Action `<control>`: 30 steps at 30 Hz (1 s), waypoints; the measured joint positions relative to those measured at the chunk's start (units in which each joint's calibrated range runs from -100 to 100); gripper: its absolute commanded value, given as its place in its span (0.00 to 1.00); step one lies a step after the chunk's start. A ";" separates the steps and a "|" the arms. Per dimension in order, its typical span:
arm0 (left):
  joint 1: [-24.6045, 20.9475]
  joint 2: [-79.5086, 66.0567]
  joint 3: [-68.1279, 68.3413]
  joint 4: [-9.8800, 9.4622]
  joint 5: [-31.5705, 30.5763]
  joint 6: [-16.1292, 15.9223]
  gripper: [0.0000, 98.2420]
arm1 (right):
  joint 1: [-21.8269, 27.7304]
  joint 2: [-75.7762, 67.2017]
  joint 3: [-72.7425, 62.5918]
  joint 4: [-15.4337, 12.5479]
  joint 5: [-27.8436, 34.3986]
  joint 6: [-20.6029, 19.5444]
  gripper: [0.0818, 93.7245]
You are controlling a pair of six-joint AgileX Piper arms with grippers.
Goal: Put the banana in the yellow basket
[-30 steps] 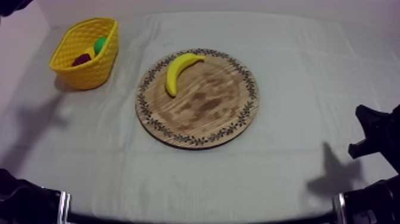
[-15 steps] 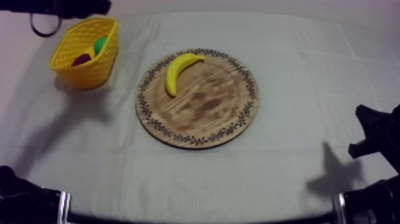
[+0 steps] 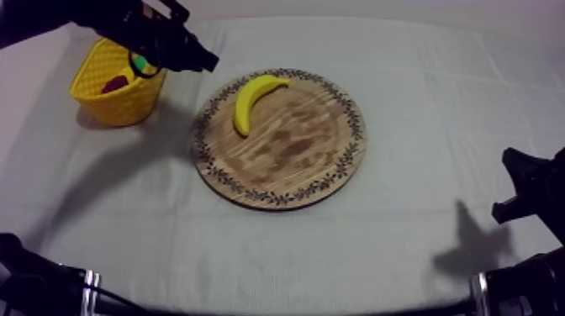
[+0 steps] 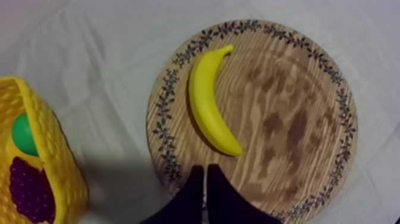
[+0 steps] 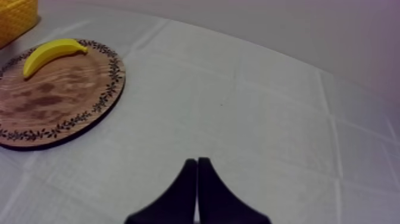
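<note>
Yellow toy banana (image 4: 211,104) is lying ungrasped on the round wooden board with patterned rim (image 4: 297,119), at the side nearest the yellow lattice basket (image 3: 118,105). Left tool (image 4: 205,174) is being held over the board just beside it, narrow and empty. Grasp and transfer are being judged undone.

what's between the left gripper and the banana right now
Just bare wooden board, as the left wrist view shows; nothing else lies between the shut left gripper and the banana.
</note>
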 measured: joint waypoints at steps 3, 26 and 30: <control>-0.07 3.35 -1.69 0.07 -0.05 0.83 0.00 | 0.00 0.00 0.00 0.00 0.00 0.00 0.00; 2.40 15.81 -7.63 4.91 -2.32 1.00 0.00 | 0.00 0.00 0.00 0.00 0.00 0.00 0.00; 2.35 16.00 -7.94 5.11 -3.28 0.83 0.23 | 0.00 0.00 0.00 0.00 0.00 0.00 0.00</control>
